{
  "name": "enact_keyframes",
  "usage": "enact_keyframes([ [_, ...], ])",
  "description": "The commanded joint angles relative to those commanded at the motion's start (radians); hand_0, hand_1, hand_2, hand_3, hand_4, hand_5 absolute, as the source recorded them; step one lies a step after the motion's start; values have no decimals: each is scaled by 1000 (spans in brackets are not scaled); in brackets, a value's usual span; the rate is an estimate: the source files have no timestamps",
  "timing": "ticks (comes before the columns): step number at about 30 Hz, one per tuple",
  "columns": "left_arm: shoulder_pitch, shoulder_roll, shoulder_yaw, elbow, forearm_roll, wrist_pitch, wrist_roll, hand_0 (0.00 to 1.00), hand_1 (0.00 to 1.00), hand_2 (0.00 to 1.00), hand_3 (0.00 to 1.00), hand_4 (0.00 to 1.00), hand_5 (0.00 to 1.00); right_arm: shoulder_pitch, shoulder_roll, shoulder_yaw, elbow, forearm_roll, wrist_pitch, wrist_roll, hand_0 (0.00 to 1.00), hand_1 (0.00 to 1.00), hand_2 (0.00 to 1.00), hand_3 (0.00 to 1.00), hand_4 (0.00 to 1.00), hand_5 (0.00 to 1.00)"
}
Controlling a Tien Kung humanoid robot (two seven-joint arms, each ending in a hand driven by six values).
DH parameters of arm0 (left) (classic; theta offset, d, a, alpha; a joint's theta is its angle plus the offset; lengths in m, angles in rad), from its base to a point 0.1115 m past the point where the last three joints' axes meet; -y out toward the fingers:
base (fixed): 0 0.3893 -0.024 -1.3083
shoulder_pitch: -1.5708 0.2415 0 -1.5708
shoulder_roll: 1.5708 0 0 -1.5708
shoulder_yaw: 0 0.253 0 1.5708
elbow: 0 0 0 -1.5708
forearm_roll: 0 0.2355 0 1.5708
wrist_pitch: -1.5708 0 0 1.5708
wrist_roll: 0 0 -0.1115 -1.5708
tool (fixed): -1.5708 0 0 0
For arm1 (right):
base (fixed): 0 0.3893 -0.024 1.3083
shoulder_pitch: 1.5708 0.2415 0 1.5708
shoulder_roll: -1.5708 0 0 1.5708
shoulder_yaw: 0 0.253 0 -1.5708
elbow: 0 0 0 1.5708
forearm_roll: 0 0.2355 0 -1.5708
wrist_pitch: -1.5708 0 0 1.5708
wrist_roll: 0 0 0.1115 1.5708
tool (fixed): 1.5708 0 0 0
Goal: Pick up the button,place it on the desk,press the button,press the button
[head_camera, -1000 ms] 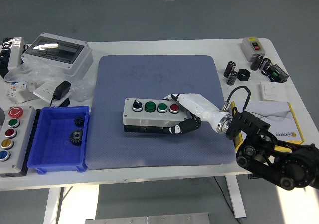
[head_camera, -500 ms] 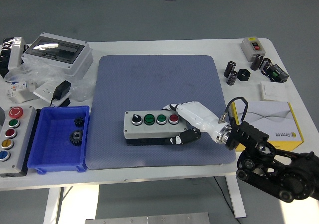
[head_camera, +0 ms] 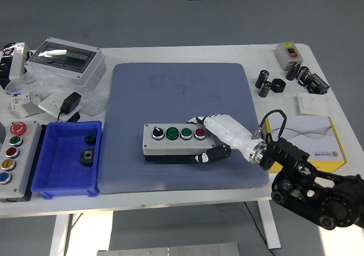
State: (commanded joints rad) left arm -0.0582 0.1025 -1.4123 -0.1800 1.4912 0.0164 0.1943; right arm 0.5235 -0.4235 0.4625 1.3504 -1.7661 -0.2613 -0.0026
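Note:
A grey button box (head_camera: pixel 173 141) with a black selector knob, two green buttons and a red button lies on the blue-grey mat (head_camera: pixel 182 119), near the mat's front. My right hand (head_camera: pixel 211 137) grips the box's right end: white fingers (head_camera: pixel 200 120) lie over its far side by the red button, and the black thumb (head_camera: pixel 209 155) presses against its near side. The right arm (head_camera: pixel 310 185) comes in from the lower right corner. The left arm is not in view.
A blue bin (head_camera: pixel 67 158) with two black gears stands left of the mat. A second button box (head_camera: pixel 13 153) lies at the far left. A grey enclosure (head_camera: pixel 65 60), an adapter and bags sit at back left. A yellow-white box (head_camera: pixel 310 136), capacitors (head_camera: pixel 264 82) and a switch (head_camera: pixel 288 53) are at the right.
My right hand has carried the button box a little toward the table's near edge and slightly right, keeping its grip. The arm has drawn back toward the lower right.

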Motion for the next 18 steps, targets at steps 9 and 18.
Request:
enact_keyframes([
  [9,0,0,-2,0,6,1,2,627,586,532,594,652,278,-3,0,-1,-2,16,0,-1,875,854,845,898,327,2],
  [18,1,0,-3,0,13,3,5,627,587,531,593,650,275,-10,-6,3,7,23,3,-9,910,877,877,939,410,2],
])
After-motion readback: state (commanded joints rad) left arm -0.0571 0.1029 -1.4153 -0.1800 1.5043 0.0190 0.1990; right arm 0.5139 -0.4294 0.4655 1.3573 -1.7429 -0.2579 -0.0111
